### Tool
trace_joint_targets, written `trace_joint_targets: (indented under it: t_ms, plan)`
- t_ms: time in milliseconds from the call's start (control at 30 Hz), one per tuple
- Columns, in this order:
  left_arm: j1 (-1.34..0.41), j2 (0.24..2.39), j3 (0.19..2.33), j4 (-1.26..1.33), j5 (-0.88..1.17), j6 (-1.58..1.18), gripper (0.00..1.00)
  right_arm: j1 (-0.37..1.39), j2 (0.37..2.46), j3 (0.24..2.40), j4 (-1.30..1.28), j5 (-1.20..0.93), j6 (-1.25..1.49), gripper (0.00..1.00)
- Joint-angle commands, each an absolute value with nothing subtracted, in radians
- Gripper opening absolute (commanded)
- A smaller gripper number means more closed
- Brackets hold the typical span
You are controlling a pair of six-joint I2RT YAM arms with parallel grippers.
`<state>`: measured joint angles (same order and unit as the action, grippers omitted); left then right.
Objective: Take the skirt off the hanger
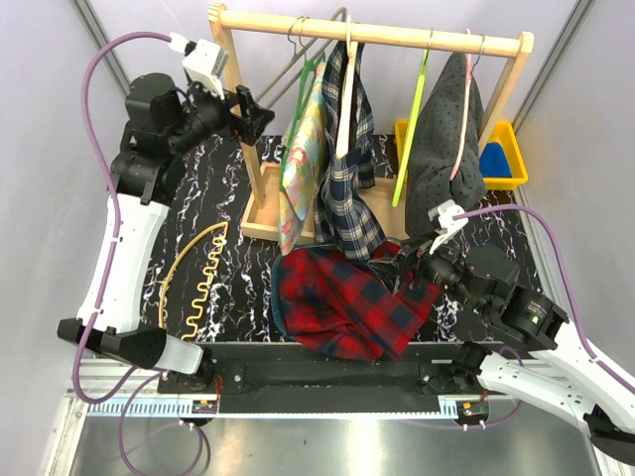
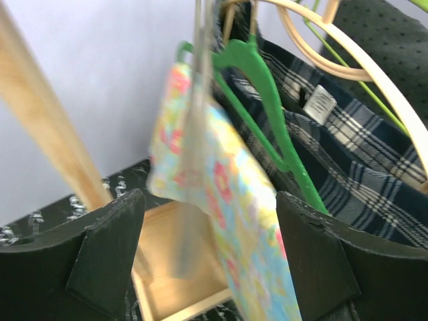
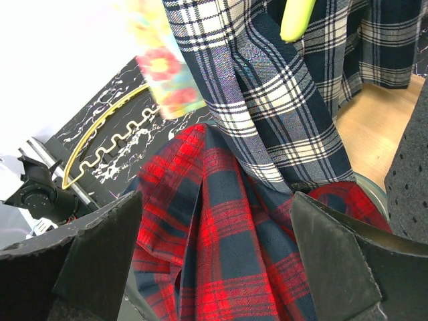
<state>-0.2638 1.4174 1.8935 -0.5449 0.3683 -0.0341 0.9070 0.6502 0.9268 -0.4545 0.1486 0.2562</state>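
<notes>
Left gripper [image 1: 256, 111] upper left, spread open near floral garment [image 1: 303, 149] on green hanger [image 2: 267, 100], right gripper [image 3: 214, 221] lower right (jaws likewise apart) by red tartan skirt [image 1: 342, 302] heaped at bottom centre

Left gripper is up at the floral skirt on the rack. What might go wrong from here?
1. The open left gripper is still short of the floral skirt, with a blurred metal hanger wire in front of it; shutting may pinch the wire too.
2. The green hanger sits tight against the navy plaid garment, so a pull may drag that neighbour or tip the wooden rack.
</notes>
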Motion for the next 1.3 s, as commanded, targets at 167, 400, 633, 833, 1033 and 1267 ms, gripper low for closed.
trace_joint_targets:
  t_ms: [167,400,633,833,1033,1267]
  plan:
    - [-0.268,1.493,1.979,-0.519,0.500,-0.120,0.81,0.907,0.647,0.943,-0.426,0.173,0.262,1.00]
    - [-0.268,1.503,1.987,-0.523,0.495,-0.101,0.65,0.905,0.647,0.943,-0.430,0.181,0.262,1.00]
    - [-0.268,1.505,2.017,-0.528,0.494,-0.112,0.80,0.905,0.657,0.945,-0.430,0.178,0.255,1.00]
    - [-0.276,1.534,2.100,-0.514,0.520,-0.202,0.88,0.905,0.666,0.940,-0.423,0.175,0.256,1.00]
    - [-0.337,1.569,2.151,-0.483,0.543,-0.276,0.96,0.905,0.670,0.936,-0.417,0.170,0.262,1.00]
    - [-0.446,1.595,2.122,-0.491,0.506,-0.238,0.92,0.905,0.661,0.937,-0.420,0.176,0.267,1.00]
